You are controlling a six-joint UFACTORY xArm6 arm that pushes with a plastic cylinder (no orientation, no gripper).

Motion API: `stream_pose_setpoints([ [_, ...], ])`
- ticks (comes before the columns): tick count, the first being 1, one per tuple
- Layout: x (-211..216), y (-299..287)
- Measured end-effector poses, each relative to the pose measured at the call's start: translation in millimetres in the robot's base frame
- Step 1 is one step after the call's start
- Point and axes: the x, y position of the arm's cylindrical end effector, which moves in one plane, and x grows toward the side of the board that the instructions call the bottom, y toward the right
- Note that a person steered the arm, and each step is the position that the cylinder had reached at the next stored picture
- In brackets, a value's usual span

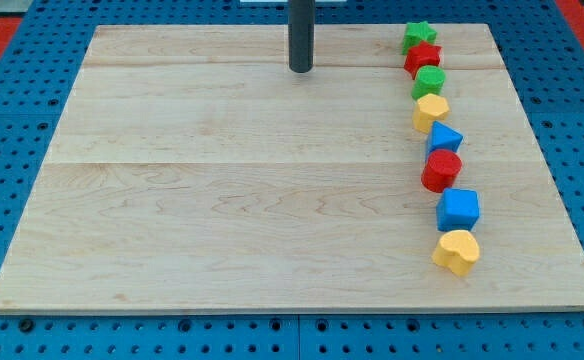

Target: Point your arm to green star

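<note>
Blocks: 2 green, 2 red, 2 yellow, 2 blue; my tip point(301, 70) left of the green star point(418, 37).

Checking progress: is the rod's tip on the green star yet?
Not yet: my tip stands apart, to the view's left of the green star block.

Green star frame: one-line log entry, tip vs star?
tip top centre, touching no block | green star top of block column, view's right of tip | gap open | pointing not yet done

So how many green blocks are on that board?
2, both at the top of the column on the view's right: the green star at the very top, and a rounder green block two places below it. None looks hidden.
</note>
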Motion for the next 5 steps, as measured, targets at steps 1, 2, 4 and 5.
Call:
stream_pose_setpoints([
  [1, 0, 46],
  [2, 0, -8],
  [4, -79, -29],
  [5, -81, 25],
])
